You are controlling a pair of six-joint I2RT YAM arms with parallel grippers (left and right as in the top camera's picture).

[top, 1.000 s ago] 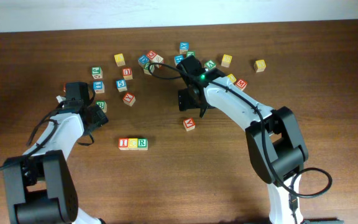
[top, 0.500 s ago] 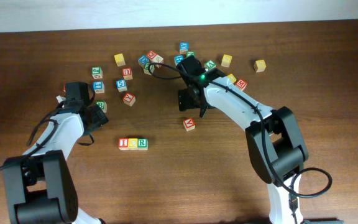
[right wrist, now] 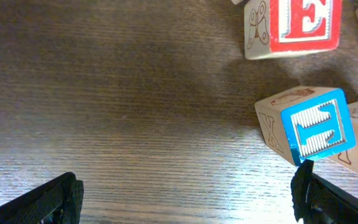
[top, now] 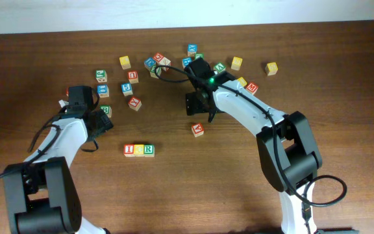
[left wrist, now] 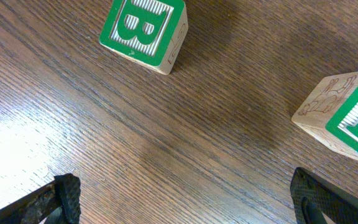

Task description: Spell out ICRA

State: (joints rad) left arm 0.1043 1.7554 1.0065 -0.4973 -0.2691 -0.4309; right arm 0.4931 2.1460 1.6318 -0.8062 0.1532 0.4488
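Three blocks stand in a row reading I, a yellow letter, and R, at the table's front middle. A lone red-letter block lies to their right. My right gripper is open and empty just behind that block; in its wrist view the open fingers hover over bare wood, with a red E block and a blue-letter block ahead. My left gripper is open and empty at the left. Its wrist view shows a green B block and another green block.
Several loose letter blocks are scattered along the back, among them yellow ones, a red D and a blue one. A green block sits close by the left gripper.
The right gripper has not moved. The left arm and the blocks have not moved.
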